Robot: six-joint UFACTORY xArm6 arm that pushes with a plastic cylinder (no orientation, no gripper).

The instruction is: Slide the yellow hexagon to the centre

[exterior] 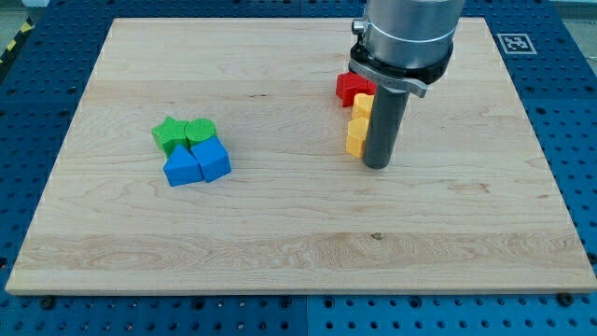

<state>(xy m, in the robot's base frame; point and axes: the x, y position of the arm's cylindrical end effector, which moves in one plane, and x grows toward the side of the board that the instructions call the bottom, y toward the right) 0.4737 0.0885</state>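
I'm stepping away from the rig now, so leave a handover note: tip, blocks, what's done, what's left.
My tip is down on the board, right of centre, close against the right side of the yellow blocks.
The two yellow blocks sit stacked top to bottom in view, partly hidden by the rod; which one is the hexagon I cannot tell. A red block sits just above them.
Green blocks and blue blocks cluster at the left.
Done: tip is beside the yellows.
Left: slide the hexagon left to centre.

Rod upright, my tip on board.
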